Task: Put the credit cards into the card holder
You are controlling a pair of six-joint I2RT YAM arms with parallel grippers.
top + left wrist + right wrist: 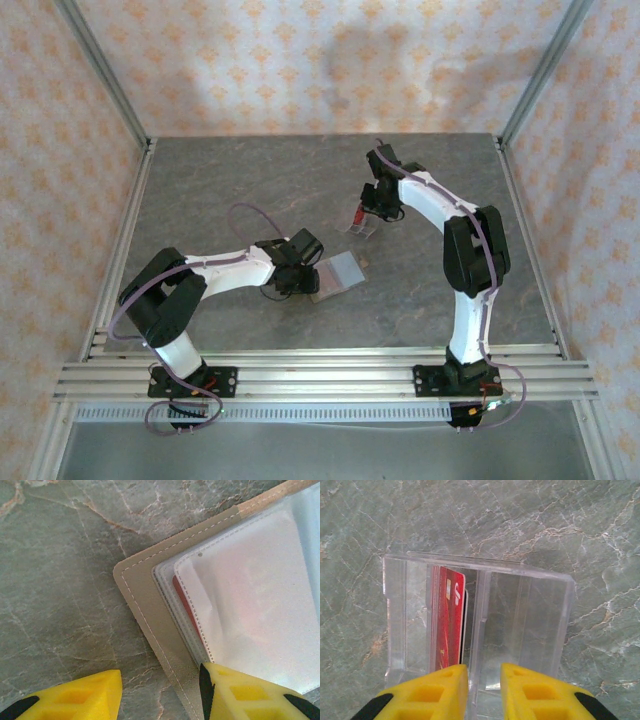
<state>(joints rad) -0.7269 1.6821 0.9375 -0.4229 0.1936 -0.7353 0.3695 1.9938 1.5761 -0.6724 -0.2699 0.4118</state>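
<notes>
Right gripper (484, 670): yellow fingers (427, 692) drawn close with a slim gap; nothing visibly caught between them. It points down into the clear slotted rack (530, 620). A rack partition lies under the gap; the red credit cards (449, 620) stand on edge in the slot just left of it, bottom ends running under the left-hand finger. Judgement: lined up one slot off, or narrowed so as to slip in beside the stack; a small shift toward the cards looks needed before a pinch on a card edge.

Left gripper (160, 672): fingers (75, 697) about half open, nothing pinched. One finger sits over bare marble table (60, 580), the other over the near corner of the card holder (145, 610); whether it presses down I cannot tell. Likely posted there to steady the wallet while a card goes in.

Card holder lies open and flat, olive-brown cover down, clear sleeves (250, 605) up. A red card edge (186, 607) shows tucked under the top sleeve, so at least one card looks stowed.

Overhead: right gripper (368, 208) above the rack (362, 228), mid-table; left gripper (300, 268) touching or just beside the open holder (338, 275). Rack and holder sit near each other, keeping the carry short.

Risk: thin cards packed together; two may lift at once.
</notes>
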